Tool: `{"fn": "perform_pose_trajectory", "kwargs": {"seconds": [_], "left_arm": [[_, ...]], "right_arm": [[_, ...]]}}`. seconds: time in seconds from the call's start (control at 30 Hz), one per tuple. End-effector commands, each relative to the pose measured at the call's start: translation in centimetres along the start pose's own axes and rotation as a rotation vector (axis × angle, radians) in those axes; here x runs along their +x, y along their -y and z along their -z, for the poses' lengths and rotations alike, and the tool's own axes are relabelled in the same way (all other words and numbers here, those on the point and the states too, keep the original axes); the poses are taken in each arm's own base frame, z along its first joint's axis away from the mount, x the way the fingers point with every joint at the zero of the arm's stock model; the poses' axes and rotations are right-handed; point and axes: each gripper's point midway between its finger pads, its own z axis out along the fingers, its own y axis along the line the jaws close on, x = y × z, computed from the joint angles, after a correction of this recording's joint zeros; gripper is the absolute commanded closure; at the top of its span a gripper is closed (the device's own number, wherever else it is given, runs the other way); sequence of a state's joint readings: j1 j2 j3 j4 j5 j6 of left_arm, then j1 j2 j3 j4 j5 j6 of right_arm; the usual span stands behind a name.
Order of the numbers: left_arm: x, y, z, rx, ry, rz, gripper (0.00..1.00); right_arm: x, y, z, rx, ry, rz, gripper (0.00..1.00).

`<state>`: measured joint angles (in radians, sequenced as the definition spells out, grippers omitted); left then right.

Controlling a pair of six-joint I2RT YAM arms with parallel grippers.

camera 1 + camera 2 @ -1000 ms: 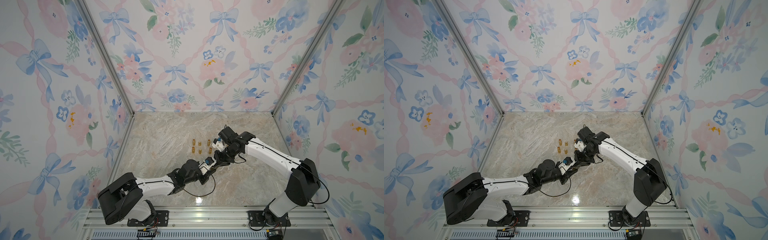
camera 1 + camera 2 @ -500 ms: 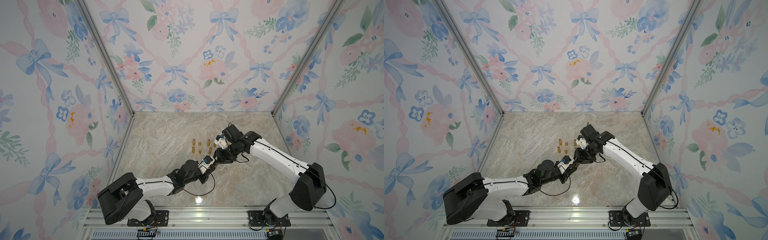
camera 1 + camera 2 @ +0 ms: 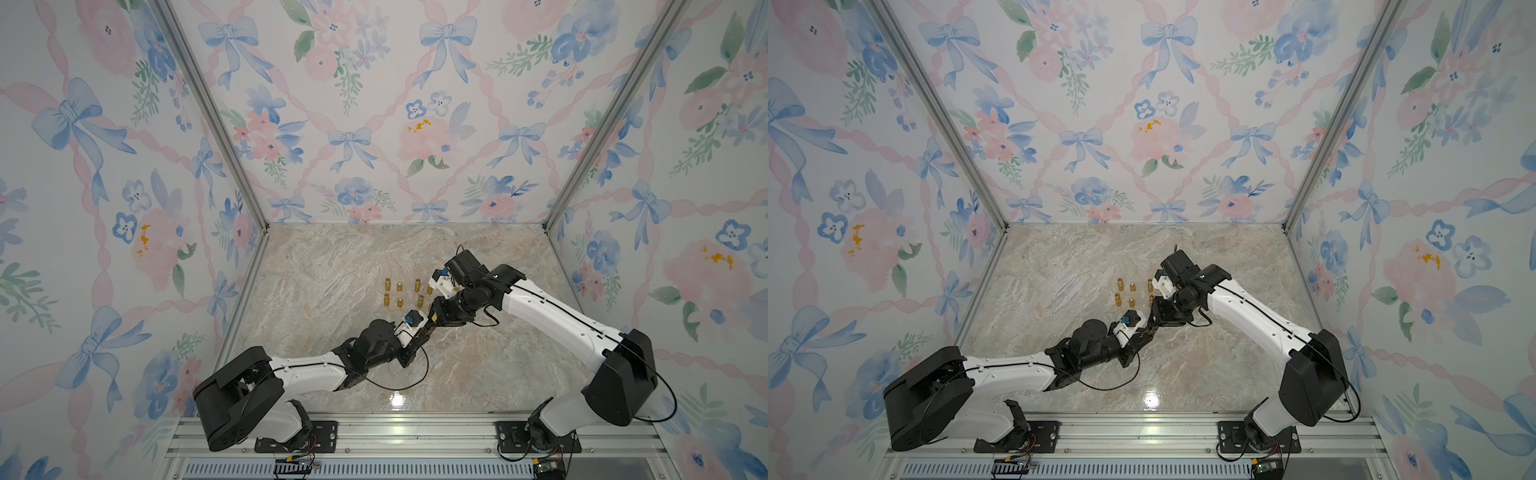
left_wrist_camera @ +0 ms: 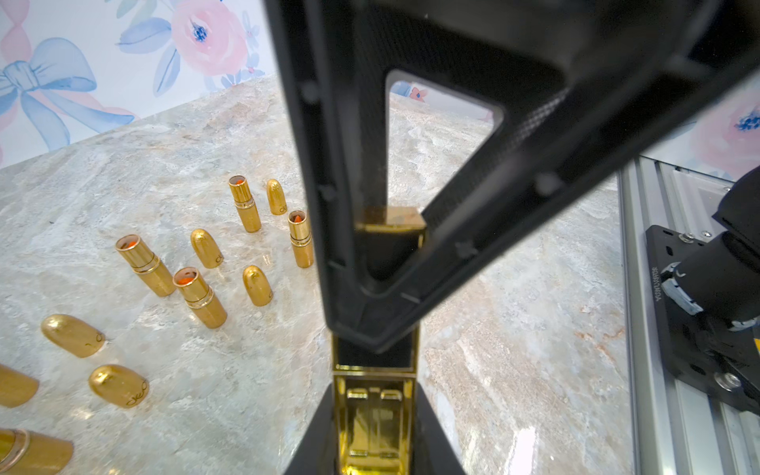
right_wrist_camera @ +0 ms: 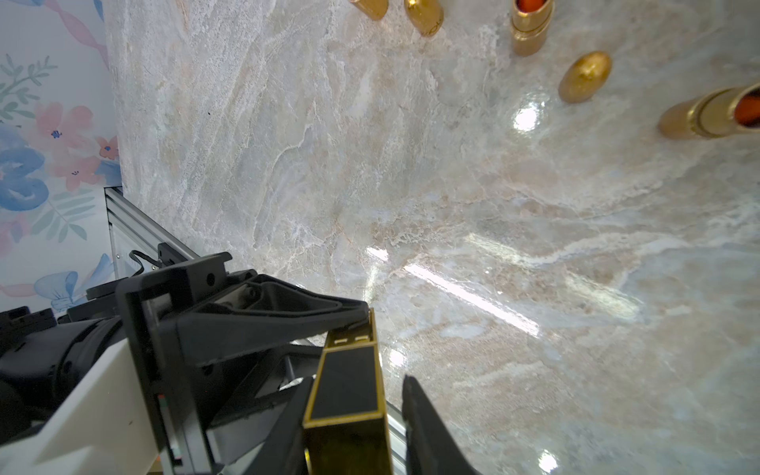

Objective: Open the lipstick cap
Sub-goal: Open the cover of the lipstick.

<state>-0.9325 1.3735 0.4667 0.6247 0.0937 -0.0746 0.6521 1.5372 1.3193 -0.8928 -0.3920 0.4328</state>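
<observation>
A square lipstick with a gold base hangs in the air over the marble table. My left gripper is shut on that gold base. The lipstick's black, gold-edged cap reaches toward my right gripper. That gripper stands open around the cap end: one of its fingers lies against the cap and the other is a little apart from it. In both top views the two grippers meet tip to tip, left and right, and the lipstick between them hardly shows.
Several round gold lipsticks with orange tips stand uncapped behind the grippers, each beside a bullet-shaped gold cap. In a top view they form rows. An aluminium rail runs along the table's front edge.
My right arm has shifted a little to the right and its jaws have loosened on the cap end. The left gripper has kept its hold and place.
</observation>
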Motion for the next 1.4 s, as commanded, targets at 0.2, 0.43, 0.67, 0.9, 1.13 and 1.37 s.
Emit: {"fn": "perform_pose_trajectory", "kwargs": {"seconds": [0.2, 0.43, 0.67, 0.9, 1.13, 1.37], "left_arm": [[-0.5, -0.8, 0.0, -0.031, 0.006, 0.024, 1.0], [1.3, -1.3, -0.2, -0.052, -0.052, 0.035, 1.0], [3.9, -2.2, 0.0, -0.095, -0.129, 0.041, 1.0], [5.9, -2.7, 0.2, -0.124, -0.207, 0.014, 1.0], [6.5, -3.1, 0.4, -0.147, -0.241, -0.003, 1.0], [7.0, -3.1, 0.4, -0.144, -0.279, -0.027, 1.0]], "right_arm": [[0.5, 1.1, -1.0, 0.103, -0.009, 0.065, 0.73], [-0.1, 1.1, 0.2, 0.136, 0.019, 0.087, 0.76], [-0.8, 0.7, 1.8, 0.115, 0.063, 0.067, 0.77], [-1.3, -0.1, 3.9, 0.08, 0.11, 0.054, 0.77], [-1.6, -0.4, 5.4, 0.042, 0.148, 0.026, 0.77], [-1.6, -0.7, 6.6, -0.005, 0.173, -0.001, 0.76]]}}
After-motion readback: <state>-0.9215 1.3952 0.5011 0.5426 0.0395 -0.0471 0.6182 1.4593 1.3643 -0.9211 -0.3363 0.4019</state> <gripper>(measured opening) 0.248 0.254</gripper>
